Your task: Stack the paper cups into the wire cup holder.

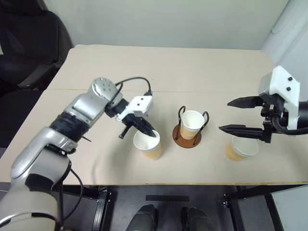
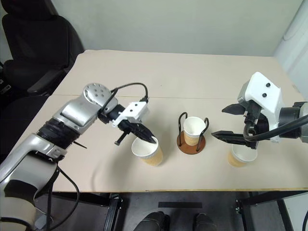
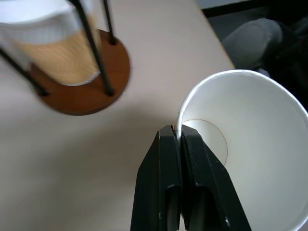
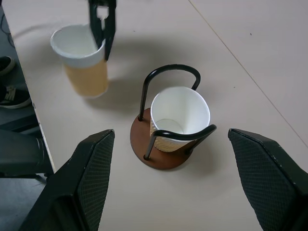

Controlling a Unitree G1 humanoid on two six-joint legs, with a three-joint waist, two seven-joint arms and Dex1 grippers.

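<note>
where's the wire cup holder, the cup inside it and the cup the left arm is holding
wire cup holder [image 4: 159, 162]: right wrist view, base disc
cup in holder [image 4: 180, 108]: right wrist view, inner wall
held cup [image 1: 153, 153]: left eye view, outer wall

The left arm reaches in from the near left, its silver forearm angled toward the middle of the scene, wrist bent so that the left claw [image 1: 150, 133] points down and to the right. Its two black fingers [image 3: 168, 159] are pressed tight together, pinching the rim of a paper cup [image 1: 149, 146] between them, one finger inside the wall and one outside. The right arm comes in from the right edge, held higher, with the right claw [image 1: 230, 115] pointing left; its fingers [image 4: 91, 168] are spread wide apart and grip nothing.
</note>
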